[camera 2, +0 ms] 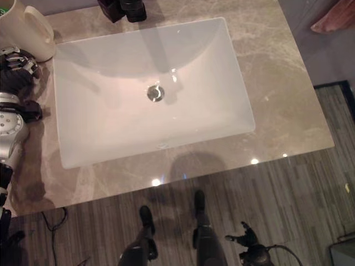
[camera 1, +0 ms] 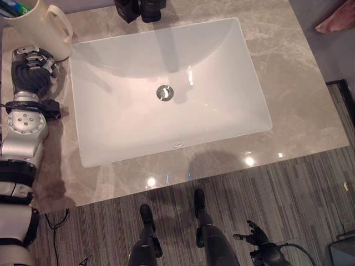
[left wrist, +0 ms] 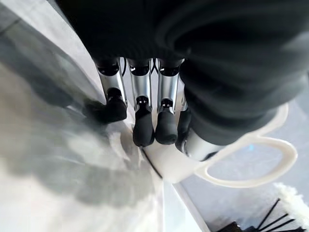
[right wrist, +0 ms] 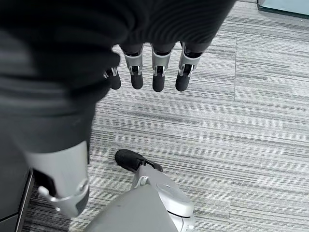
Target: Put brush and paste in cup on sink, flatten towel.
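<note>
A white rectangular ceramic sink basin with a round metal drain is seen from above, set into a beige marbled stone countertop. At the far left corner of the countertop, just beside the basin's rim, a cream ceramic cup with a large loop handle stands upright. Something green and blue is seen sticking out of the cup's mouth at the edge of the view; whether it is the brush, the paste or both cannot be told. At the far right, beyond the countertop, a piece of pink cloth is partly shown; whether it lies flat cannot be told. A dark fixture is seen at the far edge behind the basin.

The left hand is held over the countertop's left edge, just near the cup. In its wrist view its fingers are curled closed side by side, with nothing held, and the cup's handle is seen just past them.

The right hand hangs low over the grey striped floor, well apart from the sink, its fingers straight, slightly spread and empty.
</note>
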Available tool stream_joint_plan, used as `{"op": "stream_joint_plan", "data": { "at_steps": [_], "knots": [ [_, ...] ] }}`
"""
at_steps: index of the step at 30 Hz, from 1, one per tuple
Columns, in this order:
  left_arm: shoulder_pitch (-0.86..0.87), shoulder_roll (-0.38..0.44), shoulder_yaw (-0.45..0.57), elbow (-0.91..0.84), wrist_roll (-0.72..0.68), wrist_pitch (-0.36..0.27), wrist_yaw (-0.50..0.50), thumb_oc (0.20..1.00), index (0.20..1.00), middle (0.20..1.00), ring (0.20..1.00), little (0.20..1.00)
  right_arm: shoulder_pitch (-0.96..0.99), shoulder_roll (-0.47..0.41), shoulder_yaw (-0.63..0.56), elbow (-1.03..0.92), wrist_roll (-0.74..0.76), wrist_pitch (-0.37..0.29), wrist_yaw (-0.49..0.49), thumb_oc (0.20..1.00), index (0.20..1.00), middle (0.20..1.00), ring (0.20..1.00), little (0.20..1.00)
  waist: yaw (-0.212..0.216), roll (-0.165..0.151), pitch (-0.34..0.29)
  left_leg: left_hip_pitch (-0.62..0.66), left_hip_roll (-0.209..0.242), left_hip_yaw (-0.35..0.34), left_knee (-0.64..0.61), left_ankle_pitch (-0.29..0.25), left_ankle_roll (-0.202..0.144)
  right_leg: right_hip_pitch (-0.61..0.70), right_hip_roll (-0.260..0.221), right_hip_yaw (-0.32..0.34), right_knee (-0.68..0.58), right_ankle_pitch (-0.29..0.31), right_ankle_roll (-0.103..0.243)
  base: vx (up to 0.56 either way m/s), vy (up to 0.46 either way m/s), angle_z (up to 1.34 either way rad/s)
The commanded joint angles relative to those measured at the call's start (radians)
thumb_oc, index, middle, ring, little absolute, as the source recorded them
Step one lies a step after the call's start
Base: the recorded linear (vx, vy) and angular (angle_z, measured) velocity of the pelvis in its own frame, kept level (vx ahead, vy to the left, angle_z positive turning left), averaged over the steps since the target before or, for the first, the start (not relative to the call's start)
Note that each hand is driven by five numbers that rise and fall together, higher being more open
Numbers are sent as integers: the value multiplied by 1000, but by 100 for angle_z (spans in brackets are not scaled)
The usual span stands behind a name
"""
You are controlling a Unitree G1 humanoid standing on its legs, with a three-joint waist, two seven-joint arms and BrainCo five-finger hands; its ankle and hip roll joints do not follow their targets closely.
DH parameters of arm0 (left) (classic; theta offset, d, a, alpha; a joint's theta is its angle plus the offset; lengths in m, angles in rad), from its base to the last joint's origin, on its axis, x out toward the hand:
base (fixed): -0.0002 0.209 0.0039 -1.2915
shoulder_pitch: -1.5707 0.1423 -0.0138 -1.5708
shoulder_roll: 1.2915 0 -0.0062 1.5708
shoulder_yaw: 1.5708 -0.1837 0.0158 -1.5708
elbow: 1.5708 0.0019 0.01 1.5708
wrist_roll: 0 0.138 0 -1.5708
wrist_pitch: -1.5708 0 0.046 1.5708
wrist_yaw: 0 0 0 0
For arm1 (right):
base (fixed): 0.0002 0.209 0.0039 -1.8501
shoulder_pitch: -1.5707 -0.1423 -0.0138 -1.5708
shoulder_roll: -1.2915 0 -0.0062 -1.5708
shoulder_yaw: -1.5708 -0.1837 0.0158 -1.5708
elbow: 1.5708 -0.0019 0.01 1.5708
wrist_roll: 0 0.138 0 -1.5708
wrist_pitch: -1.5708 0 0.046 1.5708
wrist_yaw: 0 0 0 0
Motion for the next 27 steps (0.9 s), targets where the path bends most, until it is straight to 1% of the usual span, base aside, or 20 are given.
{"op": "stream_joint_plan", "data": {
  "at_steps": [1,3,7,12,16,21,27],
  "knots": [
    [-118,5,-52,159,-1,19,-3,200,200,200,200,200,29,-62,3,-13,14,-10,13,1000,1000,1000,1000,1000,-17,13,5,-29,29,-95,3,40,-11,57,-79,35,-1,0,100,0,0,0],
    [-181,8,-88,213,-4,24,-6,200,200,200,200,200,25,-66,6,-21,23,-13,12,1000,1000,1000,1000,1000,-24,14,4,-35,28,-95,3,39,-11,52,-81,34,-1,3,103,0,0,0],
    [-259,1,-123,281,-16,31,-6,200,200,200,200,200,22,-64,14,-34,36,-20,11,1000,1000,1000,1000,1000,-30,11,7,-46,25,-95,3,41,-10,41,-80,37,-1,9,105,0,0,0],
    [-339,-3,-179,343,6,42,-5,200,200,200,200,200,21,-63,24,-35,41,-25,11,1000,1000,1000,1000,1000,-38,7,9,-57,25,-98,3,43,-8,31,-80,39,-1,12,107,0,0,0],
    [-365,-11,-192,354,16,45,-3,200,200,200,200,200,23,-60,28,-35,44,-26,10,1000,1000,1000,1000,1000,-42,4,8,-68,23,-101,3,44,-7,24,-81,37,-1,14,109,0,0,0],
    [-400,-6,-218,419,74,72,10,200,200,200,200,200,24,-59,26,-33,47,-28,12,1000,1000,1000,1000,1000,-43,4,11,-74,21,-103,3,45,-6,21,-82,36,-1,15,109,0,0,0],
    [-443,-17,-213,475,85,85,38,200,200,200,200,200,23,-61,35,-62,57,-35,11,1000,1000,1000,1000,1000,-48,5,16,-81,20,-103,3,44,-4,14,-84,38,-1,18,111,0,0,0]
  ]
}}
